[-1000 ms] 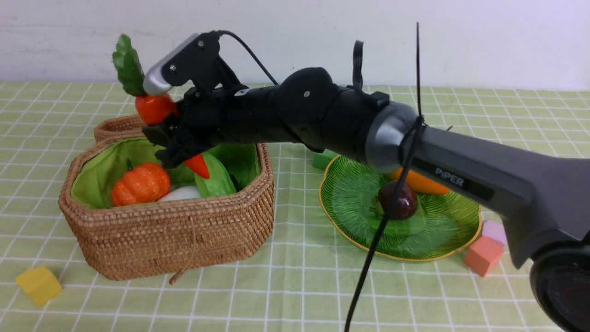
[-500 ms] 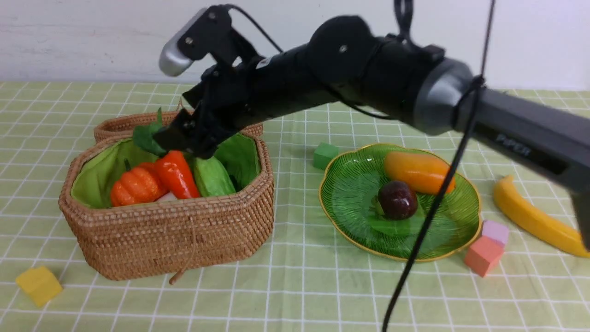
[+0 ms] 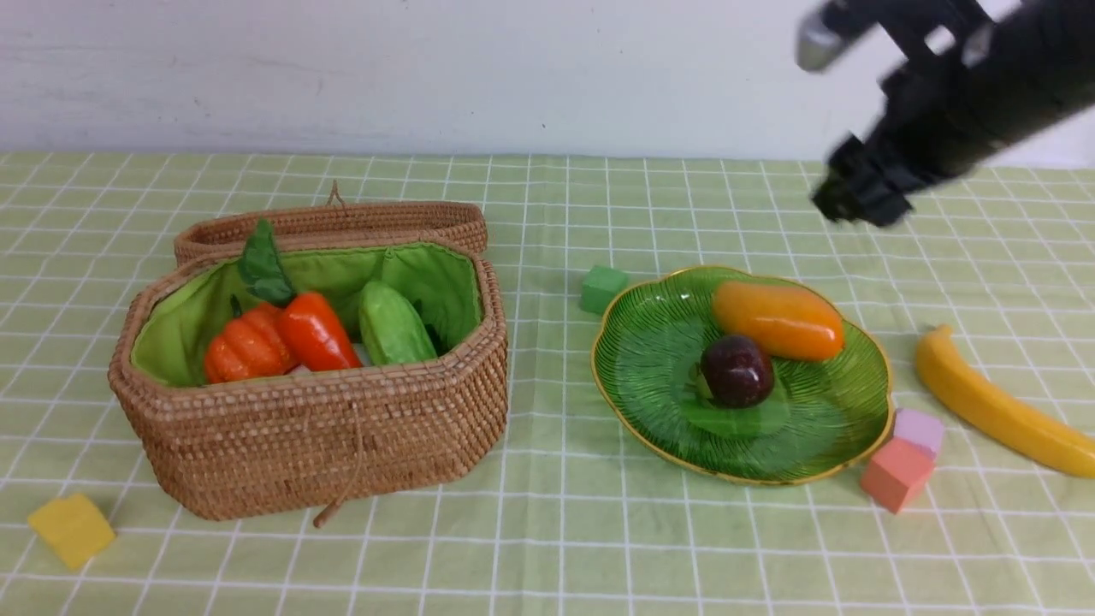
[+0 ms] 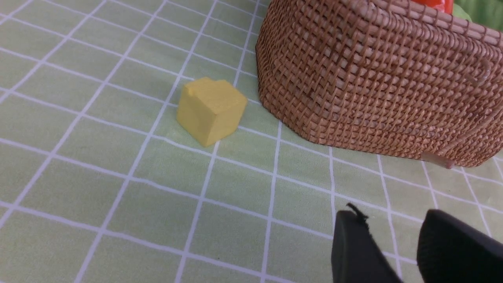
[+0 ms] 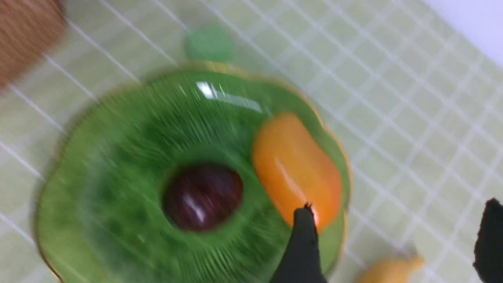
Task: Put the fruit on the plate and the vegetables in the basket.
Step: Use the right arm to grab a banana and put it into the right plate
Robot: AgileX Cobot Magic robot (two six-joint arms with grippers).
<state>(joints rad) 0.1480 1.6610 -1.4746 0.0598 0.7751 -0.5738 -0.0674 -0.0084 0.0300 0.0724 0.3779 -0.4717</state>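
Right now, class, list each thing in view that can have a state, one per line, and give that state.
basket: lid open, vegetables inside
plate: holds mango and purple fruit
banana: on the cloth, off the plate
right hand: open, empty, above the table
left hand: holds nothing

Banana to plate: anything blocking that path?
Nothing visible sits directly between the banana and the plate. A pink cube and coral cube touch the plate's near-right rim; approach farther back.

Bright, even light, soft shadows. Right wrist view heavily motion-blurred; glare streak on plate [image 5: 118,165]. Right arm [image 3: 941,94] smeared in front view. Left wrist view sharp.
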